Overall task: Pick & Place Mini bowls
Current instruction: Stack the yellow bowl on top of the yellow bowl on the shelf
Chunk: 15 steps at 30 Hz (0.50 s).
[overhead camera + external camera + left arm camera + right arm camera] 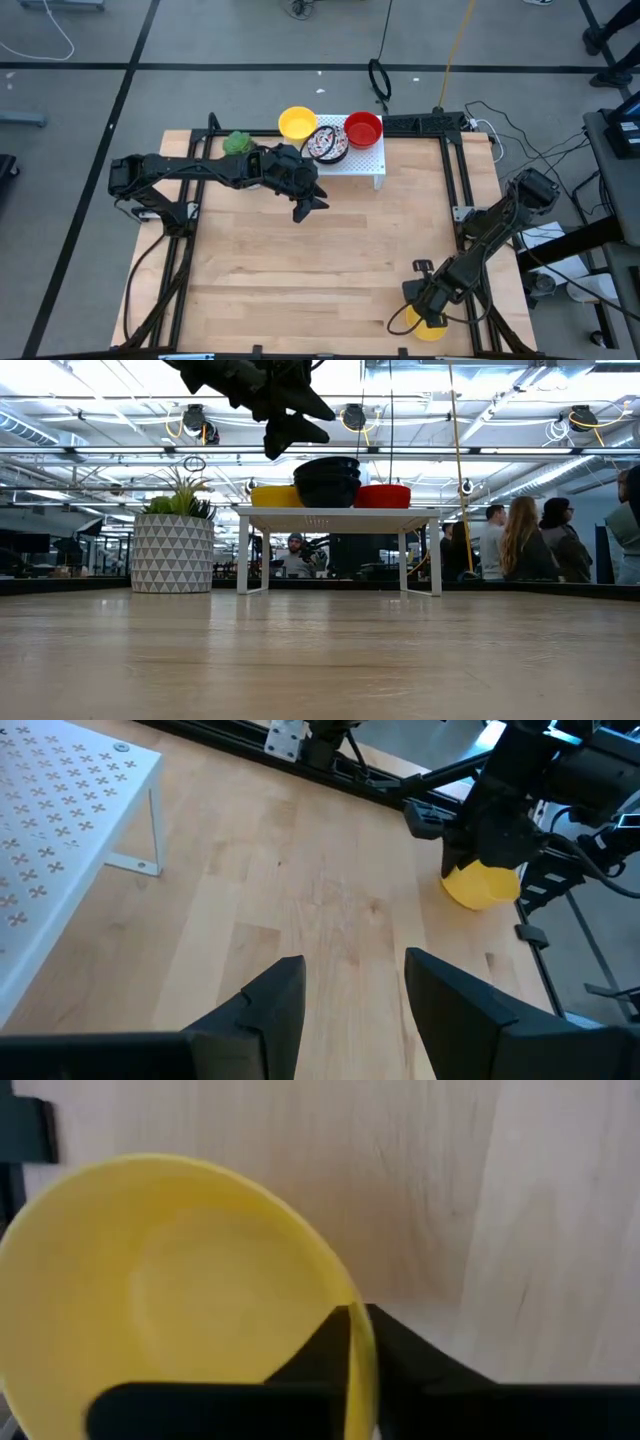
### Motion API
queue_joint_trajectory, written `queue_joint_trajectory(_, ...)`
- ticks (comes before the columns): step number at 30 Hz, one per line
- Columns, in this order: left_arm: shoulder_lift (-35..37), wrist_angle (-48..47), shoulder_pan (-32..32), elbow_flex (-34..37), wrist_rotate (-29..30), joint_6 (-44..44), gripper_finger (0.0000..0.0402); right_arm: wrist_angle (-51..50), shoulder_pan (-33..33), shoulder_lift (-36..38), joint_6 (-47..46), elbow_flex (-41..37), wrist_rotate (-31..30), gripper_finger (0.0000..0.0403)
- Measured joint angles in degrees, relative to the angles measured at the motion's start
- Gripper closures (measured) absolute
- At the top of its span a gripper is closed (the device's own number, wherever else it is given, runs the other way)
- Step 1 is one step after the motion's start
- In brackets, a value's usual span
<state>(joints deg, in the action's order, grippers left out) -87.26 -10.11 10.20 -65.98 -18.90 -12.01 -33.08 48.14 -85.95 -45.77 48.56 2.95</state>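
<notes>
Three mini bowls sit on the white perforated rack (365,160) at the table's far side: a yellow one (297,123), a mosaic one (327,143) and a red one (363,130). In the low view the middle one is a dark stack (327,480). My left gripper (310,207) hangs open above bare table just in front of the rack, touching nothing (355,965). My right gripper (420,310) is at the table's near right corner, shut on another yellow bowl (428,327), also seen in the left wrist view (482,885). My right gripper (358,1315) pinches the yellow bowl's rim (358,1355), one finger inside the hollow and one outside. It comes from above, and the bowl sits tilted below it (482,885). Whether the bowl's bottom touches the table I cannot tell.
A green plant in a white patterned pot (173,545) stands left of the rack at the far edge. Black frame rails (452,180) run along the table's sides. Wide bare wood (320,260) lies between the two arms. People stand in the room beyond (520,540).
</notes>
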Motion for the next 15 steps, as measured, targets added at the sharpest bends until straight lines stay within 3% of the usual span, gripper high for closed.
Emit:
queue_joint_trajectory(7, 1.5, -1.6, 0.0, 0.1, 0.1, 0.9, 0.0227, 4.3, -5.3, 0.0, 1.2, 0.0, -4.5, 0.0400)
queue_joint_trajectory(15, 9.2, -6.0, -0.2, 0.1, 1.4, 1.7, 0.0227, 19.3, -24.0, 0.0, 19.1, 0.0, -4.4, 0.0402)
